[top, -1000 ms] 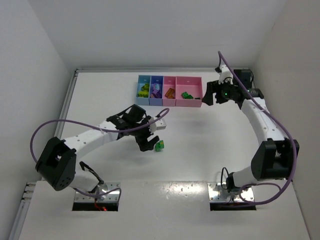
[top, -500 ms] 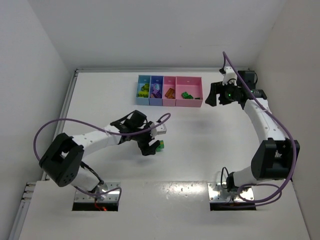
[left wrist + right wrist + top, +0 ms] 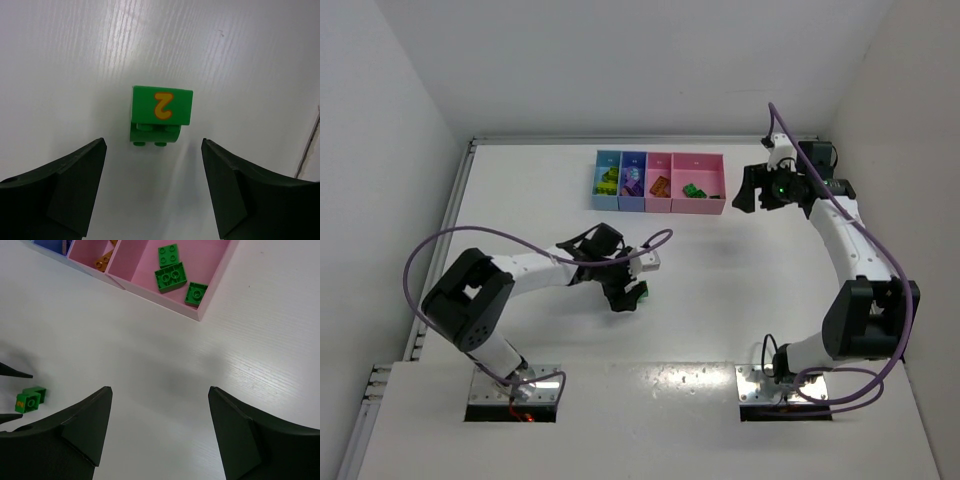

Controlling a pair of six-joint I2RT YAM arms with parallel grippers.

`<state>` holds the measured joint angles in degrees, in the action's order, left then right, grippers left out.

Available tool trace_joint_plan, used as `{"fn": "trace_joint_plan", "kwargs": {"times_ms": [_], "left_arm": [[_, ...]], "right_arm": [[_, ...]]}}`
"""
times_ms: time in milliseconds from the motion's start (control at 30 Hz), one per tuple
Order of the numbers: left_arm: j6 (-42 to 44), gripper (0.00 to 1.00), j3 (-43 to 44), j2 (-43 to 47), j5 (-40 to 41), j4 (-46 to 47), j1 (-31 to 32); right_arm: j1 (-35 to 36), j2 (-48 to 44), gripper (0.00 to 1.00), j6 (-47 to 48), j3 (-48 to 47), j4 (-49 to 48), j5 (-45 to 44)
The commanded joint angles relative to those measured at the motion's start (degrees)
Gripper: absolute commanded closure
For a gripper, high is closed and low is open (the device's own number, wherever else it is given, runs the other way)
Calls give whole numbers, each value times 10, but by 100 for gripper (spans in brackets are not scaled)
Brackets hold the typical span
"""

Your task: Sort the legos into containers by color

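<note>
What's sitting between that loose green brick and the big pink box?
Nothing: the right wrist view shows only bare white table between the green brick and the wide pink bin.

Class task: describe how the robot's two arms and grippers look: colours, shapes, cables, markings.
The left arm and right arm have white links with black joint housings. A purple cable loops along each. The left gripper and right gripper have dark, wedge-shaped fingers. A green light glows near the right wrist.

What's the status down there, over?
Left pincer open, poised at loose green lego. Right pincer open, empty, near wider pink bin. Nothing in the way.
</note>
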<state>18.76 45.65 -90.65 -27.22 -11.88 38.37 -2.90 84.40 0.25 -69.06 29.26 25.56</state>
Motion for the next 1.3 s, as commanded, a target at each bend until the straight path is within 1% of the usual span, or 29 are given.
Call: {"fn": "trace_joint_plan", "kwargs": {"times_ms": [0,133,200,267,300,400,433,533,567,600,633,667,733,767,800,833,867,900,933,967,1000,1033,1067,1133,1267], "left_arm": [[4,19,27,-8,-22,28,8],[4,20,37,-22,-28,33,14],[4,23,43,-29,-28,28,14],[4,31,49,-36,-28,21,14],[4,38,57,-44,-28,21,14],[9,50,70,-51,-28,8,14],[9,57,70,-51,-28,8,14],[21,68,75,-56,-28,-6,14],[21,74,75,-51,-34,-11,14],[21,78,75,-51,-34,-11,14],[21,80,70,-37,-51,-11,8],[21,81,70,-26,-59,-11,8],[-7,84,70,-1,-86,2,-7],[-20,85,70,28,-96,10,-8],[-31,85,70,42,-104,23,-14],[-58,85,85,56,-110,28,-14],[-85,85,91,77,-133,42,-19],[-100,85,97,85,-147,48,-19],[-112,85,113,90,-175,48,-25],[-124,85,122,90,-192,55,-25],[-145,85,138,90,-219,56,-30],[-157,85,145,90,-231,62,-30],[-169,85,152,90,-245,72,-30],[-199,85,173,81,-286,72,-36],[-239,85,208,54,-338,72,-47]], "right_arm": [[-3,-9,22,2,-5,-4,5],[-3,-9,22,2,-5,-4,11],[-3,-9,22,2,-5,-4,11],[-8,-9,22,7,-5,-4,11],[-8,-9,22,7,-5,-4,11],[-8,-9,22,7,-5,-4,11],[-8,-4,22,7,-5,-4,11],[-13,-4,22,7,-5,1,16],[-13,-4,22,7,-5,1,24],[-13,-4,22,7,-5,1,32],[-13,-4,22,7,-5,6,43],[-13,-4,22,7,-5,12,60],[-13,-4,22,7,2,19,135],[-13,-4,22,-4,13,19,168],[-13,-4,22,-12,28,14,248],[-6,1,22,-23,36,7,292],[2,2,22,-57,52,-18,373],[8,2,22,-87,66,-49,410],[22,2,22,-160,79,-88,461],[30,2,24,-181,94,-142,476],[46,2,24,-186,94,-148,495],[55,2,24,-161,83,-148,501],[64,7,24,-140,76,-121,501],[87,7,24,-92,54,-98,501],[113,7,24,-33,17,-56,501]]}}
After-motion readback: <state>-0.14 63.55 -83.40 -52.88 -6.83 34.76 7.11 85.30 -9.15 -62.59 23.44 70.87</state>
